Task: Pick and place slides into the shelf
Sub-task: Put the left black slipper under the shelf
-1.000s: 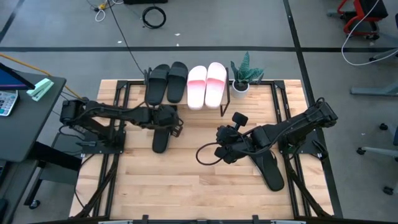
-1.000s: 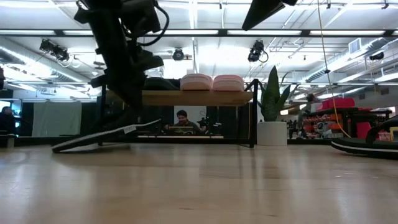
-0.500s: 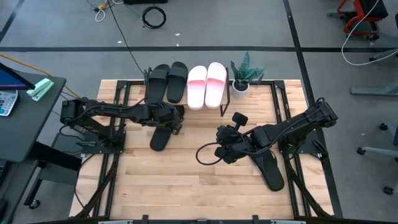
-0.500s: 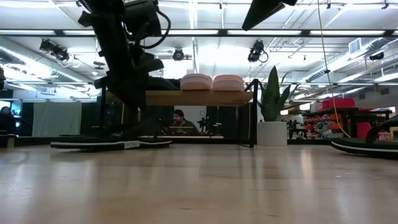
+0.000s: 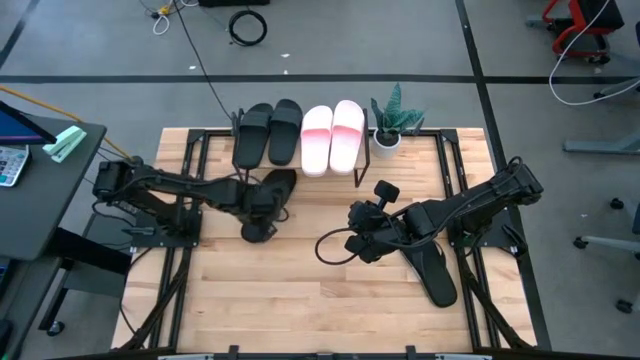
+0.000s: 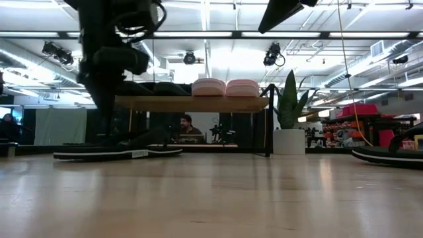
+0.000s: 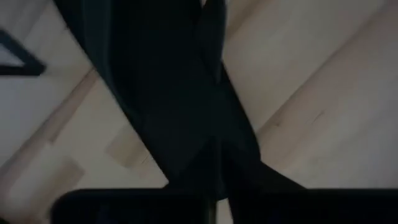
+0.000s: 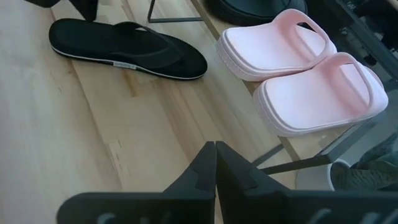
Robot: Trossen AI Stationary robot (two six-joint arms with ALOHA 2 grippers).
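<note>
A thin black slide (image 5: 270, 205) lies flat on the table in front of the shelf (image 6: 198, 104); it also shows in the low view (image 6: 119, 153) and the right wrist view (image 8: 124, 46). My left gripper (image 5: 258, 202) stands over its middle, pointing down, nearly shut above it. Two black slides (image 5: 268, 132) and two pink slides (image 5: 332, 136) rest sole-down on the shelf's top board. A second thin black slide (image 5: 432, 270) lies flat under my right arm. My right gripper (image 8: 213, 146) hangs shut above the table's middle, holding nothing. My left gripper comes at the thin black slide from above, fingers pointing down. The slide's strap (image 7: 214, 93) lies away from the fingertips, toward the shelf. The slide stays flat, sole on the table.
A potted plant (image 5: 388, 125) stands right of the shelf at the table's far edge. The shelf's black legs (image 6: 268, 122) stand just behind the slide. Bare slatted wood (image 5: 320, 300) stretches along the near side. A person sits in the room beyond the shelf.
The thin black slide, tilted with one end raised a second ago, has come down and now lies flat, its far end turned toward the shelf. My left gripper has shifted toward the table's left edge above it and rolled somewhat.
</note>
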